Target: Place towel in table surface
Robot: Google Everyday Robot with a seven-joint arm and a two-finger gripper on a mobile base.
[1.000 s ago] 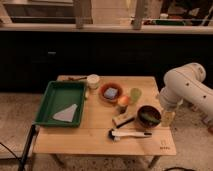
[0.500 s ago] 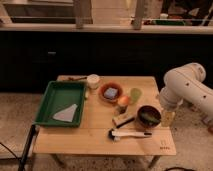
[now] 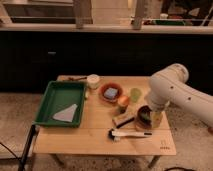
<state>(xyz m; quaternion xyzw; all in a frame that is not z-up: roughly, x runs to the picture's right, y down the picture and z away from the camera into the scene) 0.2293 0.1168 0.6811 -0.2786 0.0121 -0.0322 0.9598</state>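
While tray (image 3: pixel 46 102) holds towel (image 3: pixel 66 114), hand (image 3: pixel 154 116) beside bowl (image 3: pixel 142 118)

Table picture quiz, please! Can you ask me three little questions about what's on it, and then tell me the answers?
1. True or false: the towel lies on the bare table.
2. What sits in the orange bowl? A a blue sponge, B a banana, C a spoon.
3. Fill in: the gripper is beside the dark bowl, across the table from the green ___.

Key: 1 false, it lies in the green tray. 2 A. 3 tray.
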